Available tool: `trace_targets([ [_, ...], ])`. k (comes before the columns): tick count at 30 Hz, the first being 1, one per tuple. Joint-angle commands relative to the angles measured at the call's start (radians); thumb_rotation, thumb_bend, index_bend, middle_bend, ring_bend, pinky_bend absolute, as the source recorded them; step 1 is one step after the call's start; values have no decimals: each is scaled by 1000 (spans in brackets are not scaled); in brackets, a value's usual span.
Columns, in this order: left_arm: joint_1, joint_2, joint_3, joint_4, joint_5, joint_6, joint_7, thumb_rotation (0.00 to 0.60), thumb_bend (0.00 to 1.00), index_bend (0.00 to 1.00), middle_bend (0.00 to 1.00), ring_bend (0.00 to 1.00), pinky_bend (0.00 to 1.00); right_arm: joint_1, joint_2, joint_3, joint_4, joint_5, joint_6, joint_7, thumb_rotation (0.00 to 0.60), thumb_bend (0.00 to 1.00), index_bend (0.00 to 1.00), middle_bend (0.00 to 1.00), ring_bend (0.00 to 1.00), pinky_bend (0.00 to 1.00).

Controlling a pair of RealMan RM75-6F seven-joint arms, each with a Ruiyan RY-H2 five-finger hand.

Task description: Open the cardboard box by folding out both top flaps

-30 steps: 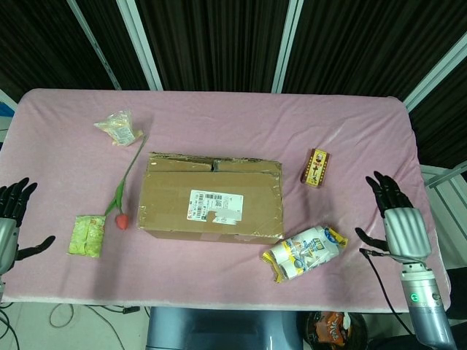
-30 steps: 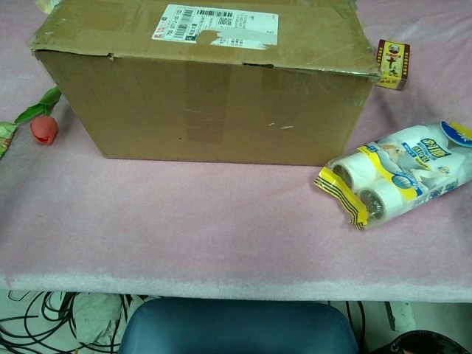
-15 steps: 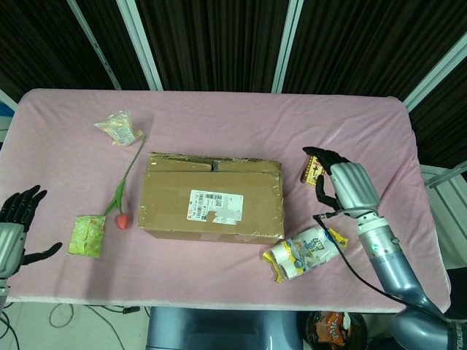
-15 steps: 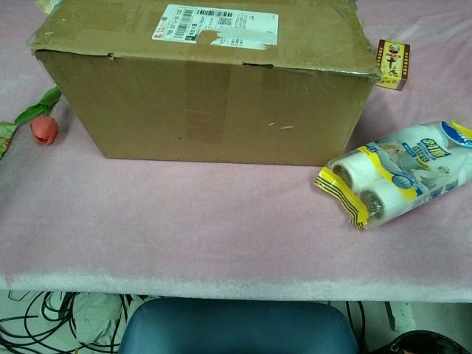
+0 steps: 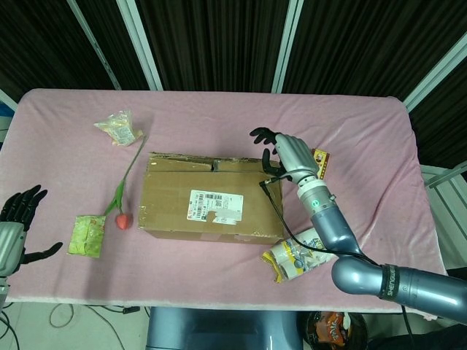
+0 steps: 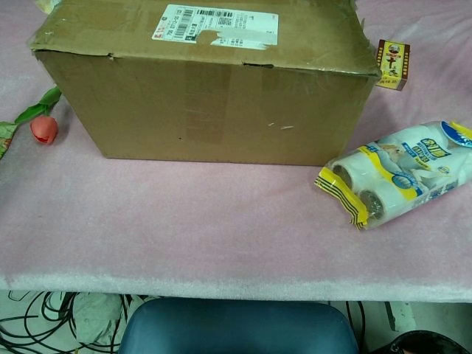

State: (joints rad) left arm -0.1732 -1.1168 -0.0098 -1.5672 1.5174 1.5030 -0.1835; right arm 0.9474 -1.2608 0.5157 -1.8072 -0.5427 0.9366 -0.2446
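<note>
The right robot hand (image 5: pixel 286 154) has come a long way in a short time; a second ago it was out by the right edge of the worktop (image 5: pixel 219 117), and now it is over the far right corner of the cardboard box (image 5: pixel 211 198); its fingers are half curled and it holds nothing; I cannot tell if it touches the box yet. The left robot hand (image 5: pixel 16 219) has hardly moved; it waits at the left edge, fingers apart, holding nothing. The box sits in the middle of the pink worktop, and both top flaps (image 5: pixel 215 165) are still flat and shut. So I think the job has only just begun; the right robot hand looks ready to catch the edge of a flap and lift it. The paper roll pack (image 6: pixel 402 173) lies just beside the box; it has not moved.
</note>
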Motion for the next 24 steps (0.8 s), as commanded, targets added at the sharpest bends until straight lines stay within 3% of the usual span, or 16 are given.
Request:
trace_targets([
  [1,0,0,-2,0,-2,-4,-3,600,103,0,0,0,0,37,-38,-4,38,38,4,-14,600,829,287,347,317,402],
  [24,3,6,-18,-4,-13,-30,-26,600,102,0,0,0,0,88,-131,-70,114,114,6,-12,600,829,325,425,389,402],
])
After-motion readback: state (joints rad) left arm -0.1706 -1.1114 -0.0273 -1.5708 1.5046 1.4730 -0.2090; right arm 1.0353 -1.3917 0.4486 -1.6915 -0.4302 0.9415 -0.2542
